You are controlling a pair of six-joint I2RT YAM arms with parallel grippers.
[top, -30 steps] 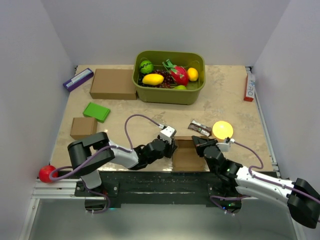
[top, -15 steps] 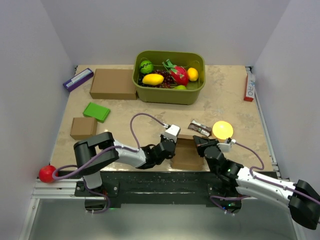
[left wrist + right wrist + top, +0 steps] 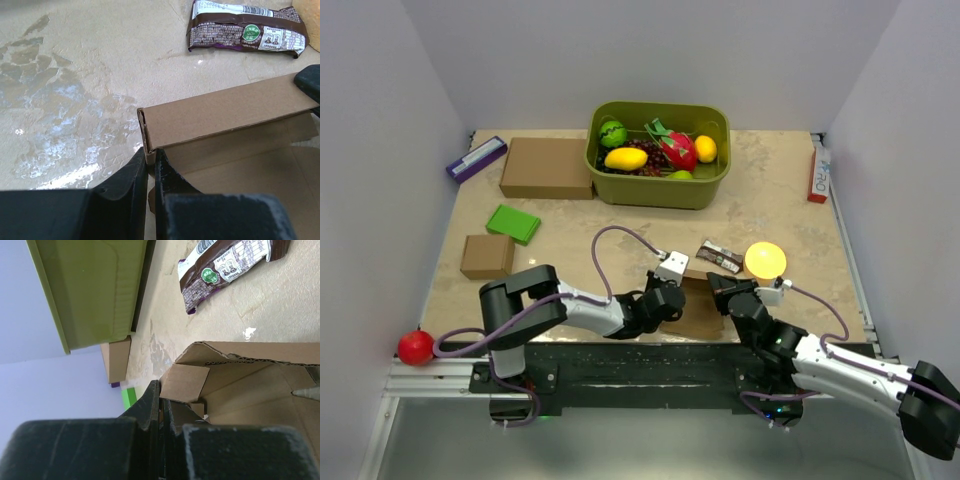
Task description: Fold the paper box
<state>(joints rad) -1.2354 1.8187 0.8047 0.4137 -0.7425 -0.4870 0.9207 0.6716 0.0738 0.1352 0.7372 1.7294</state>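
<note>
The paper box [image 3: 700, 312], an open shallow brown carton, lies at the table's near edge between my two grippers. My left gripper [image 3: 667, 300] is at its left end. In the left wrist view the left gripper [image 3: 151, 159] is shut on the box's left wall, below the raised far wall [image 3: 225, 117]. My right gripper [image 3: 721, 291] is at the box's right side. In the right wrist view the right gripper [image 3: 161, 396] is shut on a small square flap [image 3: 185, 382]. The box's floor is open between them.
A snack packet [image 3: 720, 257] and a yellow ball [image 3: 765, 260] lie just behind the box. A green bin [image 3: 655, 190] of toy fruit stands at the back. At left lie a large carton [image 3: 547, 167], a small squarish carton [image 3: 487, 256] and a green block [image 3: 513, 223].
My left arm has moved right along the near edge, and its gripper now sits at the box's left end. The right arm has barely moved.
</note>
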